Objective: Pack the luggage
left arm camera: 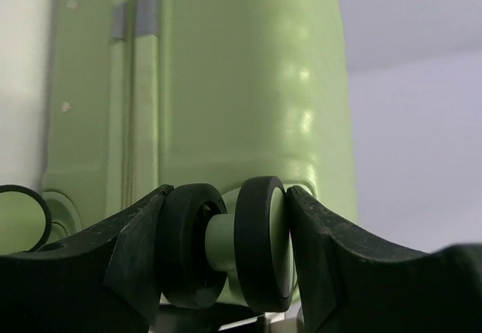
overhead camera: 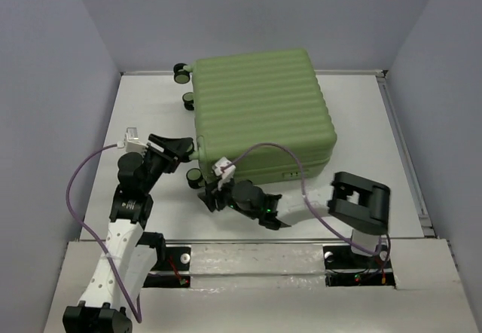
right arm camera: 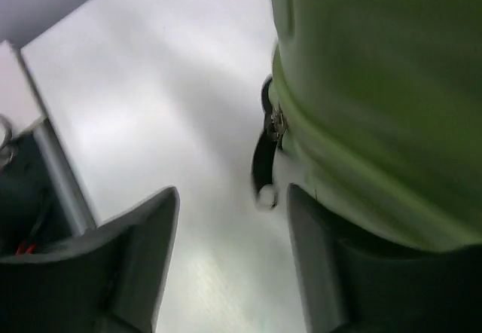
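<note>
The luggage (overhead camera: 263, 111) is a light-green ribbed suitcase lying flat and closed on the white table. At its near left corner, my left gripper (overhead camera: 188, 151) holds a black-and-green caster wheel (left arm camera: 256, 242). In the left wrist view both fingers press the wheel's two sides, with the gripper (left arm camera: 230, 197) round it and the shell (left arm camera: 241, 84) rising behind. My right gripper (overhead camera: 208, 197) sits at the suitcase's front left edge. In the right wrist view it (right arm camera: 232, 193) stands open with only table between the fingers. A black zipper pull (right arm camera: 263, 163) dangles free beside the right finger, under the shell (right arm camera: 376, 84).
Two more caster wheels (overhead camera: 181, 71) (overhead camera: 188, 101) stick out at the suitcase's far left, and another (overhead camera: 193, 175) sits near my right gripper. The right arm's black elbow (overhead camera: 361, 201) lies off the suitcase's near right corner. Grey walls enclose the table (overhead camera: 143, 107).
</note>
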Robot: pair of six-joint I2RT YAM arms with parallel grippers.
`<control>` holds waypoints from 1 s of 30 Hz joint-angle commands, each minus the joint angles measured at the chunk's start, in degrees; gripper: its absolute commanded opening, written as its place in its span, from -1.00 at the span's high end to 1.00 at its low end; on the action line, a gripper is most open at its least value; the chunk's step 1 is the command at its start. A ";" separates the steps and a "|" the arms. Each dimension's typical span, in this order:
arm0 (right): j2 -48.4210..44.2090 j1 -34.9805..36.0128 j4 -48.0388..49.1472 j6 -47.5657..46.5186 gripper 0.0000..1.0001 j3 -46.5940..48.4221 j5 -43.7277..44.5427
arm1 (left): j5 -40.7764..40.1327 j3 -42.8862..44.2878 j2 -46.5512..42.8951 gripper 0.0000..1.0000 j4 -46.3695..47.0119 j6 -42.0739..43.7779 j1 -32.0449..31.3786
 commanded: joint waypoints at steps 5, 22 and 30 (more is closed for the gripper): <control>-33.56 -4.72 -32.33 16.92 -0.94 -18.28 2.62 | 7.52 -0.27 -0.48 0.88 10.94 8.91 -10.86; -52.94 -52.05 -36.35 12.91 0.86 -24.46 -10.39 | -9.97 -1.85 6.89 0.89 18.58 18.14 -38.79; -29.92 -57.64 -21.37 6.57 0.86 -8.30 -37.95 | -13.23 4.02 19.80 0.89 25.71 21.22 -51.55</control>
